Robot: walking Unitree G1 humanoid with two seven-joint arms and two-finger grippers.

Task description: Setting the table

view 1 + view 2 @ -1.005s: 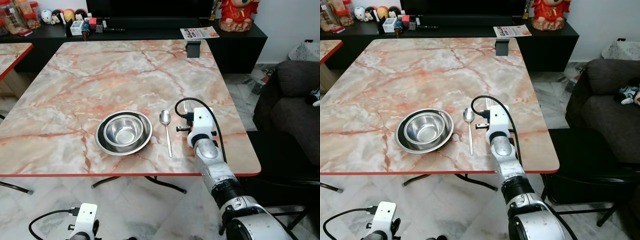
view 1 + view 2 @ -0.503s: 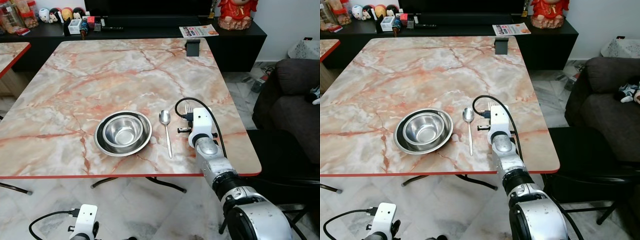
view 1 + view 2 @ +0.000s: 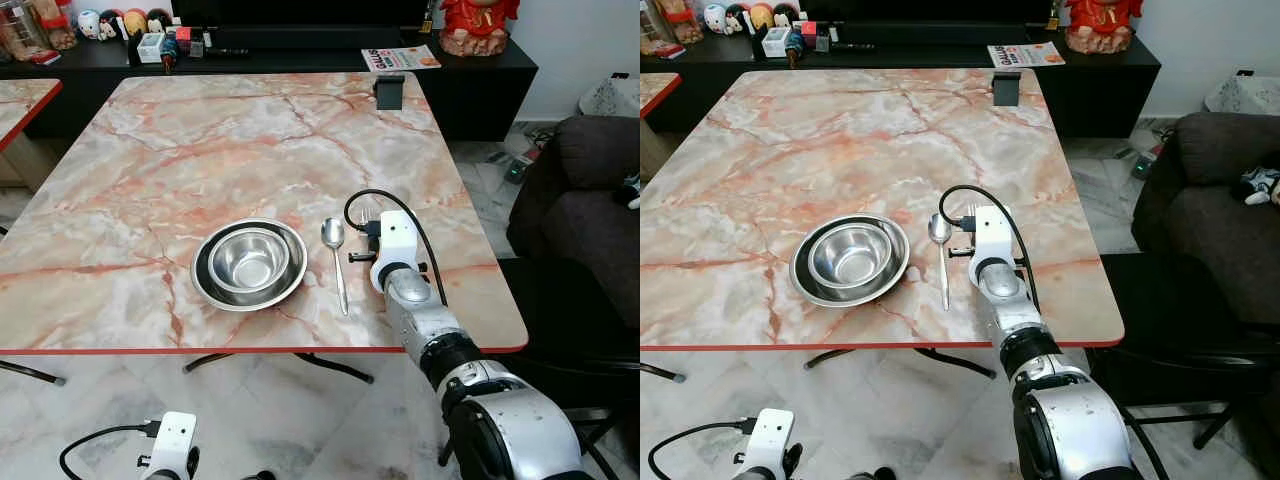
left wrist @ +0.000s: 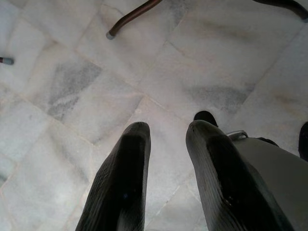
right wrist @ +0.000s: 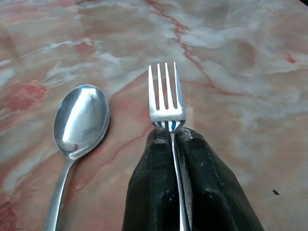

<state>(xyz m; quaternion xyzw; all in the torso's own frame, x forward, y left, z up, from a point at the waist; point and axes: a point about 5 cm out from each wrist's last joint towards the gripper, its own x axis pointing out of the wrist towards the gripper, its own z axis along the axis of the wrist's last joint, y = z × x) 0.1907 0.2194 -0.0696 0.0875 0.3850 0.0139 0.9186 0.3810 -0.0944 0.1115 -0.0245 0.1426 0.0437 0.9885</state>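
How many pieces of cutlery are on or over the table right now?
2. A spoon lies on the table just right of the steel bowl. A fork is pinched in the right hand, beside the spoon.

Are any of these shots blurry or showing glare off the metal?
Eye views: sharp, evenly lit, soft glints on the bowl. Right wrist view: crisp fork, bright reflections in the spoon. Left wrist view: fingers soft, floor clear.

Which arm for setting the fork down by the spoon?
Right. The right gripper is shut on the fork, over the table just right of the spoon. The left gripper hangs open in front of the table.
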